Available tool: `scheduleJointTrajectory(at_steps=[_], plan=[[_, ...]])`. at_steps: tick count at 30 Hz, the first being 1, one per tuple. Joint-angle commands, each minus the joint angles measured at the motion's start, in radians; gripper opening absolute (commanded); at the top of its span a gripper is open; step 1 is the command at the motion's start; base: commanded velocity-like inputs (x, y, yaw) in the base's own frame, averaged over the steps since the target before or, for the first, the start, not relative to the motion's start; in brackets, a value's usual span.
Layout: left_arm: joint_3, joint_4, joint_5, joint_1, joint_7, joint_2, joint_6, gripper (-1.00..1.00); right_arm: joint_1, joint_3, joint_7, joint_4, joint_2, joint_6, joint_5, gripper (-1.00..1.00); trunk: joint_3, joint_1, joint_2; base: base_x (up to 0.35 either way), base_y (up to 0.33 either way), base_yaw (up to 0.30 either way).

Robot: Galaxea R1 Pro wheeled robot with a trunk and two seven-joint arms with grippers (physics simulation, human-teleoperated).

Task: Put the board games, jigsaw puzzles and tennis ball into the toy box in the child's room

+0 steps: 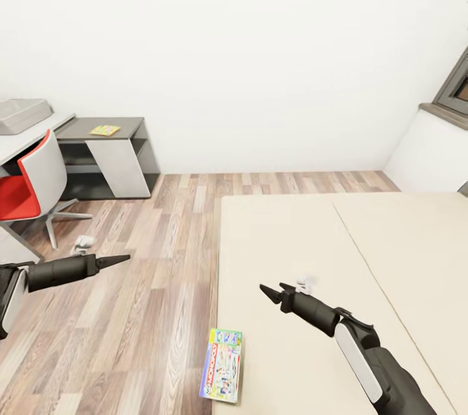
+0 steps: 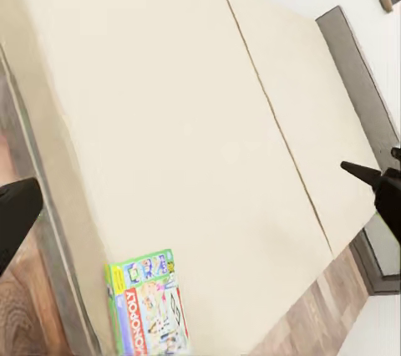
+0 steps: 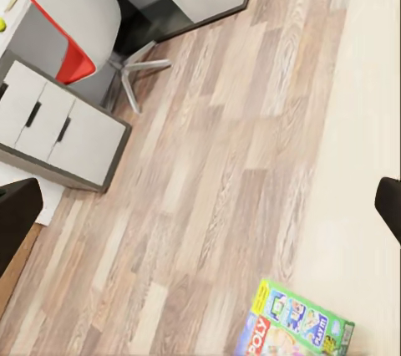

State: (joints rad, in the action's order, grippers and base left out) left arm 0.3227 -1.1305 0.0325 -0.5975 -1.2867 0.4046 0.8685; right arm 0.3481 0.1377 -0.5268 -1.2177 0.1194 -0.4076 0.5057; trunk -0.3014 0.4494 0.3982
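At the near left edge of the bed, a Monopoly board game lies flat, its long side running along the mattress border and its outer edge almost flush with the drop to the wood-plank floor. The right gripper hangs over the mattress a little beyond the box and further in from the edge, jaws parted and holding nothing. The left gripper reaches out over the floor beside the bed; its jaws read as one dark tapered point in the head view, and it cannot be told whether they are open. Both are well apart from the box.

The step in hand appears to be picking this game up off the bed. Because the box is thin and lies flat on a soft mattress, a straight top-down pinch would probably find little to bite. The better course seems to be using the overhang: bring the right arm back toward the box, drop low beside the mattress edge, and close the jaws across the box's thickness at the middle of its long side, so it does not swing or tilt once lifted. Nudging it carelessly risks tipping it onto the floor.

Far left, the toy box sits on the surface behind the red chair, well apart from the bed, so the robot will have to carry the game across the room. A small yellow flat item rests on the lower dark side unit; what it is cannot be told.
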Motion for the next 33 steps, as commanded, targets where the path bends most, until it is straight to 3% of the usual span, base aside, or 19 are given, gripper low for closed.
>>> scheduleJointTrajectory(at_steps=[1,8,12,14,20,22,25,30,33], plan=[[0.000,0.000,0.002,-0.001,0.048,-0.001,0.010,1.00,0.000,0.000,0.037,0.000,0.001,-0.010,0.010,1.00,0.000,0.001,0.002,0.000,0.000,0.000],[-0.016,0.000,0.000,-0.001,0.262,-0.018,0.011,1.00,0.000,0.003,0.211,0.006,-0.002,-0.030,0.012,1.00,0.012,0.001,0.002,0.000,0.000,0.000],[-0.043,0.000,0.000,-0.001,0.415,-0.039,0.011,1.00,0.002,0.003,0.361,0.010,-0.020,-0.083,0.010,1.00,0.018,0.001,0.002,0.000,0.000,0.000],[-0.050,0.000,0.000,-0.001,0.453,-0.050,0.011,1.00,0.005,0.003,0.410,0.011,-0.030,-0.104,0.010,1.00,0.021,0.001,0.002,0.000,0.000,0.000],[-0.067,0.000,-0.001,-0.001,0.635,-0.100,0.010,1.00,0.025,0.003,0.673,0.013,-0.086,-0.196,0.011,1.00,0.031,0.001,0.002,0.000,0.000,0.000],[-0.074,0.000,-0.001,-0.001,0.676,-0.110,0.007,1.00,0.031,0.003,0.733,0.014,-0.099,-0.210,0.011,1.00,0.035,0.001,0.002,0.000,0.000,0.000],[-0.099,0.000,0.000,-0.001,0.762,-0.132,-0.016,1.00,0.043,0.003,0.867,0.018,-0.133,-0.235,0.013,1.00,0.040,0.001,0.002,0.000,0.000,0.000],[-0.135,0.002,0.001,-0.002,0.830,-0.146,-0.032,1.00,0.065,0.004,0.996,0.034,-0.183,-0.286,0.011,1.00,0.048,0.001,0.002,0.000,0.000,0.000],[-0.158,0.003,0.002,-0.001,0.858,-0.151,-0.037,1.00,0.097,0.005,1.111,0.081,-0.222,-0.333,0.008,1.00,0.053,0.001,0.002,0.000,0.000,0.000]])
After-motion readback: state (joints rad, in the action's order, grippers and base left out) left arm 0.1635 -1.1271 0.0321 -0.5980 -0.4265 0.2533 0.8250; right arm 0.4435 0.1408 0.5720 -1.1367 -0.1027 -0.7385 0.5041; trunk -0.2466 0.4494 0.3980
